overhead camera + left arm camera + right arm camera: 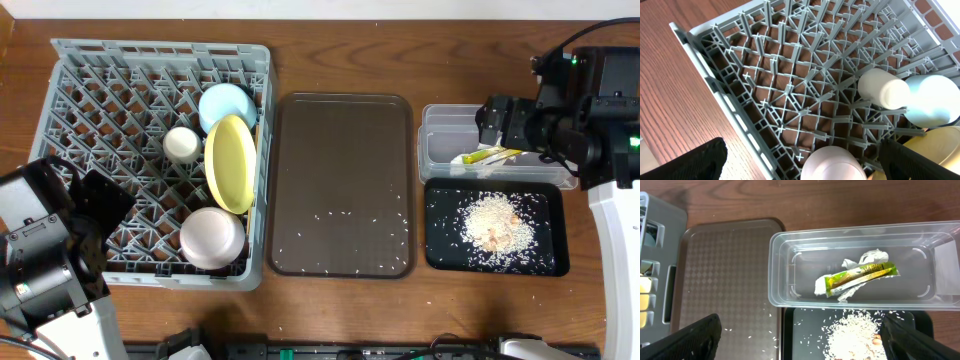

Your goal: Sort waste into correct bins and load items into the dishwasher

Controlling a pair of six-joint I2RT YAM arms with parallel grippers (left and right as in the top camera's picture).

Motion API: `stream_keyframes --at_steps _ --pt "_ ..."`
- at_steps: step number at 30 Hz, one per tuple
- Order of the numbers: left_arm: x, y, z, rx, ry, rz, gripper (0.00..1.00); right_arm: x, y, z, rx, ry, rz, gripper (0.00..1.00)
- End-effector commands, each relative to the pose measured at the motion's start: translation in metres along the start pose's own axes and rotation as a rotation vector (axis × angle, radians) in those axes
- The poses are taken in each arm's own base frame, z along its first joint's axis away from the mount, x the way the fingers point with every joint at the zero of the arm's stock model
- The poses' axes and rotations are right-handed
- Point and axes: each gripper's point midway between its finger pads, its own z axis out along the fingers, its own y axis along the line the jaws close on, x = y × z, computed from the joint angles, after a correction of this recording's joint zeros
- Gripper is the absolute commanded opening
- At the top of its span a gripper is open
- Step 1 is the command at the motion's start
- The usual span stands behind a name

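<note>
The grey dishwasher rack (60,52) holds a light blue bowl (228,104), a yellow plate (231,163) on edge, a small white cup (182,143) and a pinkish-white bowl (212,237). My left gripper (805,162) hovers open above the rack's (765,95) near corner, left of the pinkish bowl (832,164), holding nothing. In the clear tub (776,270) lie a yellow-green wrapper (860,275) and crumpled white paper (872,257). Rice (855,335) is heaped in the black tray (807,330). My right gripper (807,340) stands open and empty above these two bins.
The brown serving tray (342,150) lies between the rack and the bins, with scattered rice grains (330,215) on it. Bare wooden table (450,60) runs along the far side and around the rack. The right arm (590,100) overhangs the clear tub's far right.
</note>
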Motion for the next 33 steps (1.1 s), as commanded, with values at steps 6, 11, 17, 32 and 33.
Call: stream_keyframes --at_steps 6,11,17,32,33 --pt "-0.004 0.003 -0.003 -0.013 -0.015 0.009 0.98 -0.004 0.005 -0.031 -0.015 -0.080 -0.028 0.99" --pt "-0.004 0.003 -0.003 -0.013 -0.015 0.009 0.98 -0.002 0.004 -0.078 0.011 -0.201 -0.062 0.99" --pt "-0.004 0.003 -0.003 -0.013 -0.015 0.009 0.98 -0.005 0.020 -0.151 0.016 -0.526 -0.296 0.99" --pt "-0.004 0.003 -0.003 -0.013 -0.015 0.009 0.98 0.051 0.020 -0.184 -0.089 -1.364 -0.355 0.99" --pt "-0.004 0.003 -0.003 -0.013 -0.015 0.009 0.98 0.055 0.019 -0.177 -0.101 -1.371 -0.342 0.99"
